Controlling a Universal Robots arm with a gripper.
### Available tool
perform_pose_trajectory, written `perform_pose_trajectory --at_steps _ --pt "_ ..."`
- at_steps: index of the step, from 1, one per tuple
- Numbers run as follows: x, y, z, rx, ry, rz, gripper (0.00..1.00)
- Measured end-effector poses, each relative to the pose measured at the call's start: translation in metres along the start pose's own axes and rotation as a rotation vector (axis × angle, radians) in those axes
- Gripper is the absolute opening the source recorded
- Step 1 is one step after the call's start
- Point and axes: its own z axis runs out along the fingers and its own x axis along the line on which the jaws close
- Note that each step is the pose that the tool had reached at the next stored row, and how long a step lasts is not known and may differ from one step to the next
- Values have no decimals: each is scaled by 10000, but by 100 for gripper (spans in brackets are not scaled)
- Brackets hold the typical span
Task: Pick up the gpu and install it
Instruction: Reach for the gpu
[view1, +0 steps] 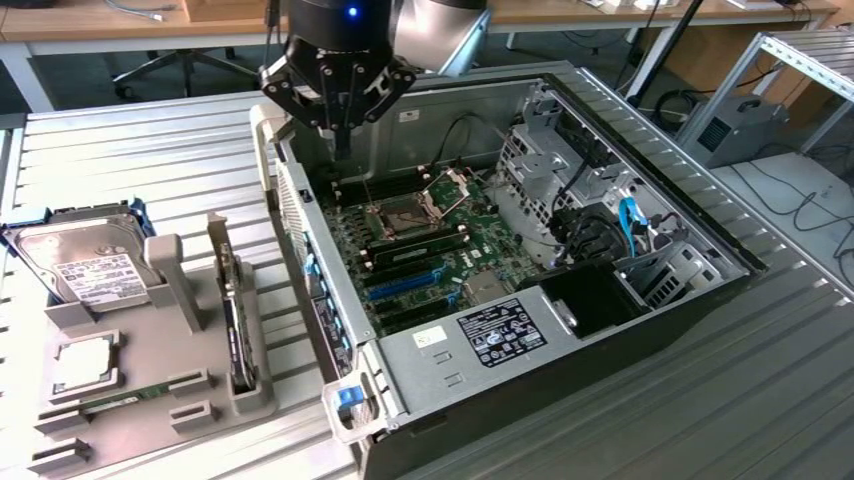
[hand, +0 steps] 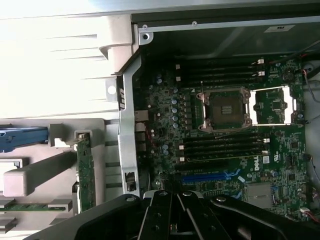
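Observation:
The gpu (view1: 239, 325) stands on its edge in a slot of the grey holder (view1: 174, 300), at the exterior view's left of the open computer case (view1: 641, 200). In the wrist view the gpu (hand: 85, 175) shows as a thin green board edge with a metal end. My gripper (view1: 342, 148) hangs over the case's left side and the motherboard (view1: 427, 250), well away from the gpu. Its fingers are shut together with nothing between them. My gripper (hand: 172, 202) also appears over the motherboard (hand: 230, 140) in the wrist view.
The holder also carries a hard drive (view1: 87, 265), a processor chip (view1: 83, 365) and a memory stick (view1: 114, 400). Blue expansion slots (view1: 400, 287) lie on the motherboard below the open processor socket (view1: 400, 215). Drive cages and cables (view1: 601, 220) crowd the case's far side.

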Motion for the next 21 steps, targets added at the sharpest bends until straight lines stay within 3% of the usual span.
perform_pose_trajectory --at_steps 21 --pt "81 -6 4 1 0 0 11"
